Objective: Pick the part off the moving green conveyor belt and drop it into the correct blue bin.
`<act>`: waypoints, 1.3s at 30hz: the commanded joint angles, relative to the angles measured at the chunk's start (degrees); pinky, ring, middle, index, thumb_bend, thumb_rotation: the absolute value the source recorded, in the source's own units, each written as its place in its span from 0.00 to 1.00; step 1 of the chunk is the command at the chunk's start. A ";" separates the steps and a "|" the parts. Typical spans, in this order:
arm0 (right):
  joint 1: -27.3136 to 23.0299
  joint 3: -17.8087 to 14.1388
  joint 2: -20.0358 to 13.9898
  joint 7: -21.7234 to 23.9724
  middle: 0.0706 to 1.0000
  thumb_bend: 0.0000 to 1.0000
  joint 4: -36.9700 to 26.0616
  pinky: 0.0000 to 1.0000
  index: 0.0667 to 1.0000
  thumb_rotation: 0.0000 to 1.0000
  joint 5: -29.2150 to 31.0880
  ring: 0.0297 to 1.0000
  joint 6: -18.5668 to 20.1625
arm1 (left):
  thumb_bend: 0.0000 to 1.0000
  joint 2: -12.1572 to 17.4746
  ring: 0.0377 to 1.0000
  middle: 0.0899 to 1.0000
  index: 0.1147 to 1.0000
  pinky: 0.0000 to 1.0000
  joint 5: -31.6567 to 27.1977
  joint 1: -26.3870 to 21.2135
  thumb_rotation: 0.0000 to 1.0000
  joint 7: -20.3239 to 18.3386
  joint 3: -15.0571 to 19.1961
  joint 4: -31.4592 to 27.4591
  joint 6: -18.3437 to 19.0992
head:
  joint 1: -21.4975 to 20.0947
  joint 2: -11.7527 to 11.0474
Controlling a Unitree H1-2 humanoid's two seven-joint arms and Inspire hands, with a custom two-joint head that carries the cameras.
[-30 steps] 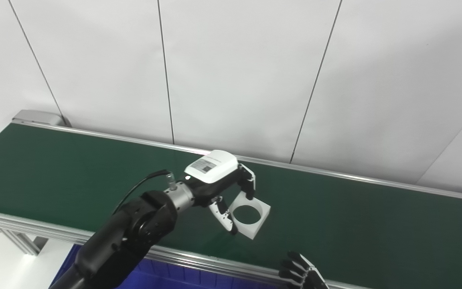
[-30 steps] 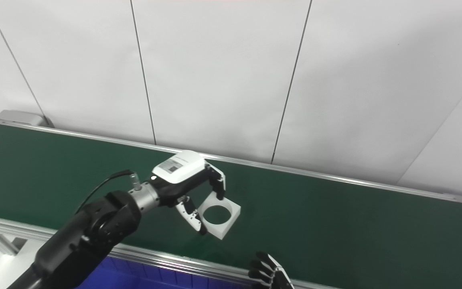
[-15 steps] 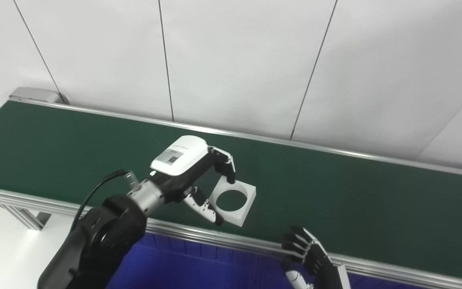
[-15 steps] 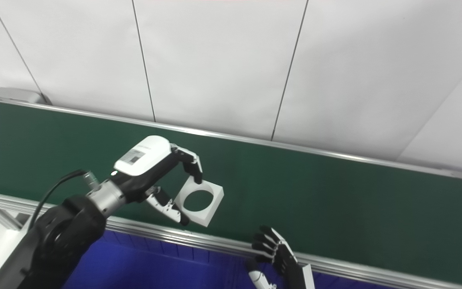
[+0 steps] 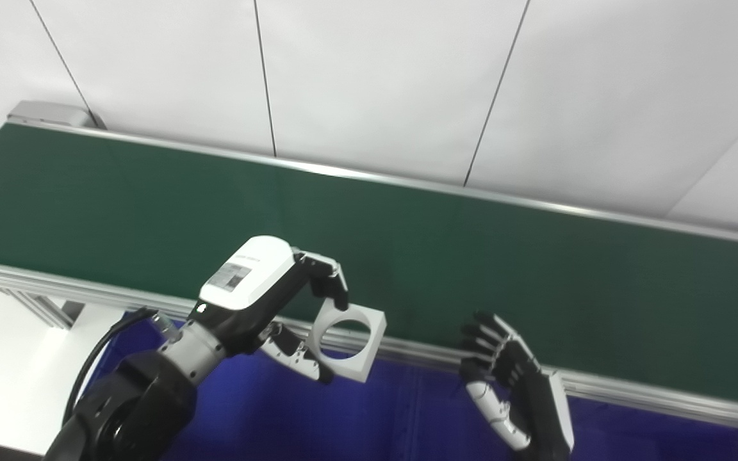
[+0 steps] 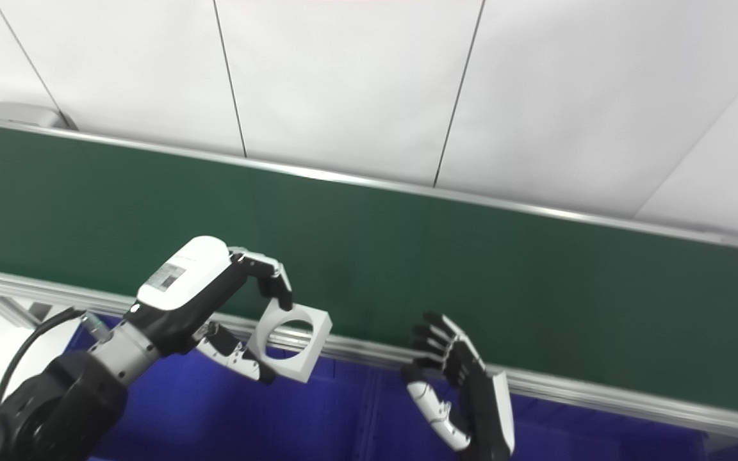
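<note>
Both views: left robot hand [image 5: 266,301] clamps part [image 5: 348,341]; right robot hand [image 6: 465,378] empty, fingers apart.

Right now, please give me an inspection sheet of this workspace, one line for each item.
Surface: green conveyor belt, nothing on its visible part.
Job's things: white square part with a round hole, held off the belt, over its near rail; blue bin below.
Clutter: nothing seen.
Hands: left hand shut on the part; right hand open, holding nothing.
Cables: black cable at the left wrist.
Surroundings: white panelled wall behind the belt.
</note>
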 commanded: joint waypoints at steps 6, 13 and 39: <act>-0.32 -0.62 -0.67 0.80 0.74 0.55 -3.53 0.59 0.80 0.56 1.18 0.70 1.87 | 0.52 -0.44 0.48 0.39 0.45 0.68 -0.67 4.58 0.00 3.36 1.26 -1.12 -3.97 | 0.75 1.29; -0.05 -1.02 -1.03 1.03 0.74 0.55 -5.55 0.59 0.80 0.55 1.89 0.71 3.85 | 0.52 -1.01 0.51 0.41 0.44 0.70 1.61 5.43 0.00 3.09 -0.15 3.24 -4.66 | 0.57 2.65; 1.55 -1.46 -2.76 1.38 0.73 0.54 -9.34 0.58 0.79 0.59 2.52 0.69 5.47 | 0.52 -3.94 0.42 0.38 0.45 0.44 -2.64 8.34 0.00 22.18 9.85 16.06 -9.42 | 3.72 6.24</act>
